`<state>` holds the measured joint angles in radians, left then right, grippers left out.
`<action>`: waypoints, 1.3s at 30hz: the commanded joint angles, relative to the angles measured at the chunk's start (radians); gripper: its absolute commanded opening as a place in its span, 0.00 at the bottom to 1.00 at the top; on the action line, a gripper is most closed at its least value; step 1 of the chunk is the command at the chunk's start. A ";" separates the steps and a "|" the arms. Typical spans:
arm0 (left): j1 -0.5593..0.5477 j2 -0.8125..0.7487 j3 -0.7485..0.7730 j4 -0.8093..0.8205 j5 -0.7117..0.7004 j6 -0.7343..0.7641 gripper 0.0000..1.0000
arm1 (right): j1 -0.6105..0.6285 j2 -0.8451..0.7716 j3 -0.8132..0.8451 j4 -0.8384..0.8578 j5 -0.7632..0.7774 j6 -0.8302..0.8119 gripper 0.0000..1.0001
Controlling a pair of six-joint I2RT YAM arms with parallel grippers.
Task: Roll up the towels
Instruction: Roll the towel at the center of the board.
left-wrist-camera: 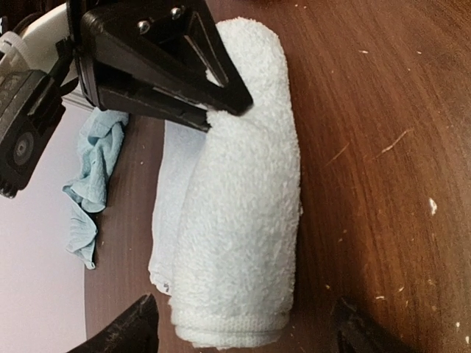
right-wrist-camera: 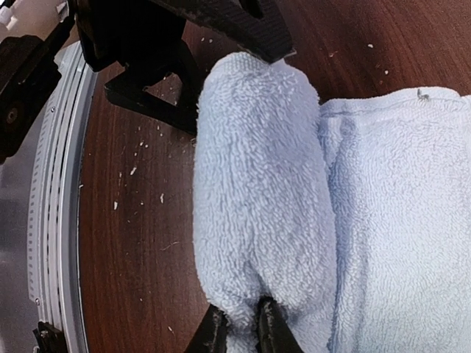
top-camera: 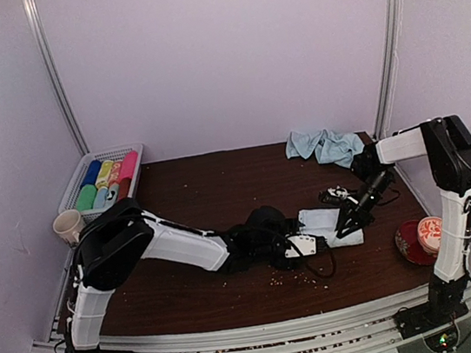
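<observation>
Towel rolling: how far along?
Done: several towels rolled, in the basket at the left. In hand: another towel is partly rolled, with a flat tail lying unrolled beside the roll. The right gripper pinches one end; the left gripper stands open around the other. Left: finish this roll, then the next towel, crumpled at the far side.

You are getting no readable text, label, brand, number or sign in any of the views. The red round dish, sitting out to the side of the right gripper and nearer the arm bases, is showing a pale patch, too small to read.
</observation>
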<state>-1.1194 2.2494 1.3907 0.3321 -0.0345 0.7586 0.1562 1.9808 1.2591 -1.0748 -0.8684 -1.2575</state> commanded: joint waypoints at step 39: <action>-0.051 0.062 0.298 -0.599 0.159 -0.230 0.00 | -0.010 -0.277 -0.113 0.111 0.149 -0.013 0.55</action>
<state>-1.1641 2.3169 1.6348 -0.0032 0.0135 0.6670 0.1551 1.8404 1.2129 -1.0634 -0.7933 -1.2480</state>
